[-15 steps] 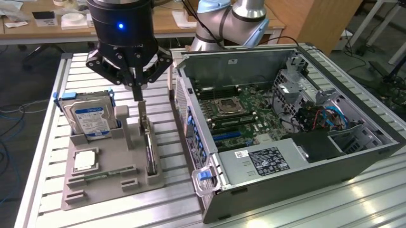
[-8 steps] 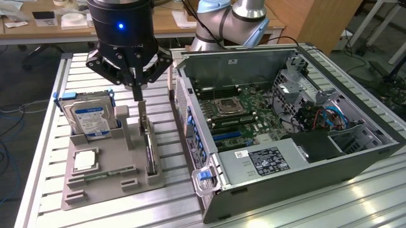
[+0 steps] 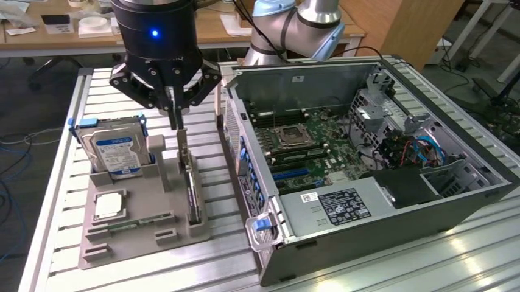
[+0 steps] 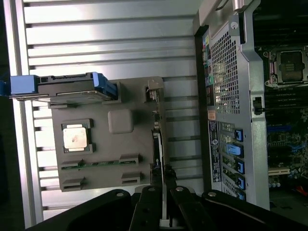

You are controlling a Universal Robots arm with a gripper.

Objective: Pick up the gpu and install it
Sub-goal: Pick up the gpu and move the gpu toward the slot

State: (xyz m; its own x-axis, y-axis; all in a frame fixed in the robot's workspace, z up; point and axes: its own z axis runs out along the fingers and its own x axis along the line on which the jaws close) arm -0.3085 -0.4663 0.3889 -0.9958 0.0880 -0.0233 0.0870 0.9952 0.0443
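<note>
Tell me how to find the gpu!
Find the open computer case, then the grey tray beside it on the exterior view's left. The gpu stands on edge along the tray's side nearest the case, below the end effector. It is thin and dark, unlike the boxy blue-labelled hard drive and the flat square chip.
</note>
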